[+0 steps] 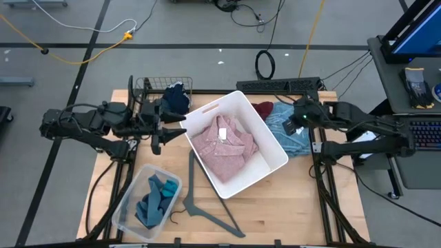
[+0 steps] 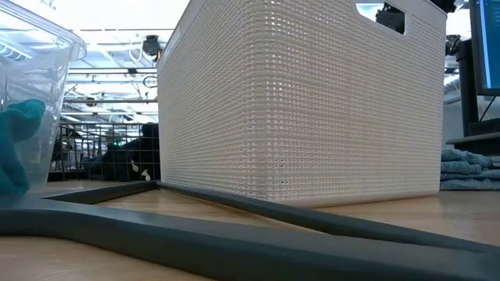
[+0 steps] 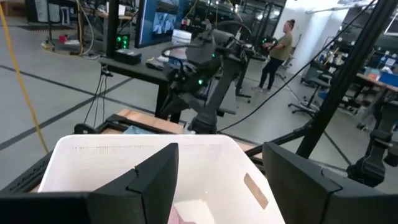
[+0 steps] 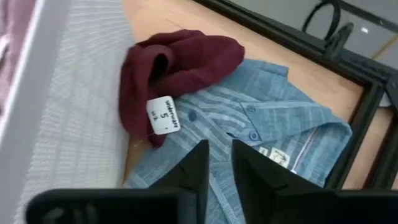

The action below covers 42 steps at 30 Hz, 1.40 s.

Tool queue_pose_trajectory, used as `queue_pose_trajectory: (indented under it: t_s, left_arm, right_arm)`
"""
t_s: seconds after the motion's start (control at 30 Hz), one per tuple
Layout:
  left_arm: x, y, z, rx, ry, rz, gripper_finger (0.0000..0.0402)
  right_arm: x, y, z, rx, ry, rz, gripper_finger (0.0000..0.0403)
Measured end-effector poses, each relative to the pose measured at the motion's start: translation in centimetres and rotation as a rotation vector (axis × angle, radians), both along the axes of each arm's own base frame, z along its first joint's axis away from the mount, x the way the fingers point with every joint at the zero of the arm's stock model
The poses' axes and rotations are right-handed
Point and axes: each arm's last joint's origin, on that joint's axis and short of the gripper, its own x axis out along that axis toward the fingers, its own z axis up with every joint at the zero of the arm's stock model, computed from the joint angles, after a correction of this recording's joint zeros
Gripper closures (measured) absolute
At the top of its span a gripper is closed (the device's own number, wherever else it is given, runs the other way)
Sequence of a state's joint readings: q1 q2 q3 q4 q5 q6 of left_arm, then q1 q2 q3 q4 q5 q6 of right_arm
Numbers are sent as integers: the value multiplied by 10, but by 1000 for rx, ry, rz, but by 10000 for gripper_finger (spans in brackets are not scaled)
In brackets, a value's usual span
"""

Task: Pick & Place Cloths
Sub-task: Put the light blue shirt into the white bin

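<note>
A light wooden table (image 1: 275,207) stands on a grey floor crossed by dark lines and cables; beyond it the left wrist view shows a workshop with monitors, racks and a person standing far off. On the table a white basket (image 1: 272,141) sits turned at a slant to the table edges, and the pink shirt (image 1: 224,146) lies crumpled inside it, a white tag on top. A clear plastic bin (image 1: 127,207) near the front left corner holds the teal cloths (image 1: 157,200). A grey hanger (image 1: 207,200) lies flat between the bin and the basket, its long arm running from the basket's side toward the front edge. A navy cloth (image 1: 176,98) hangs over a black wire basket (image 1: 148,88) at the back.

The light-blue shirt (image 4: 261,130) lies flat right of the white basket, collar toward the table's back edge; the maroon cloth (image 4: 174,62) sits bunched on its upper corner against the basket wall, its tag facing up. In the low view the basket hides most of the table.

The left gripper (image 1: 160,131) hovers by the basket's left corner, fingers partly open and empty. The right gripper (image 4: 217,165) hangs over the blue shirt, fingers a narrow slit apart, holding nothing
</note>
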State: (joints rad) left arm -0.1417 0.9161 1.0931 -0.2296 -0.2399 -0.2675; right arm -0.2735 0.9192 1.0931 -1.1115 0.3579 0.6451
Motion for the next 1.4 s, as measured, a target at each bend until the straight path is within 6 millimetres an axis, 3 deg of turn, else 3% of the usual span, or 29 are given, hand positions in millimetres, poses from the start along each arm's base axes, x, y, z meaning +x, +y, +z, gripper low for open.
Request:
queue_pose_trajectory:
  t_s: [0.47, 0.7, 1.07, 1.4]
  left_arm:
    - [0, 0, -1, 2, 8, -3, 165]
    - [0, 0, -3, 4, 28, -4, 165]
    - [0, 0, -3, 4, 31, -6, 165]
    - [0, 0, -3, 8, 35, -6, 165]
  right_arm:
    - [-10, -35, -9, 190, 15, -188, 215]
    - [0, -55, -25, 261, 104, -254, 172]
    - [6, -84, -46, 368, 184, -336, 120]
    - [8, -100, -60, 433, 224, -380, 108]
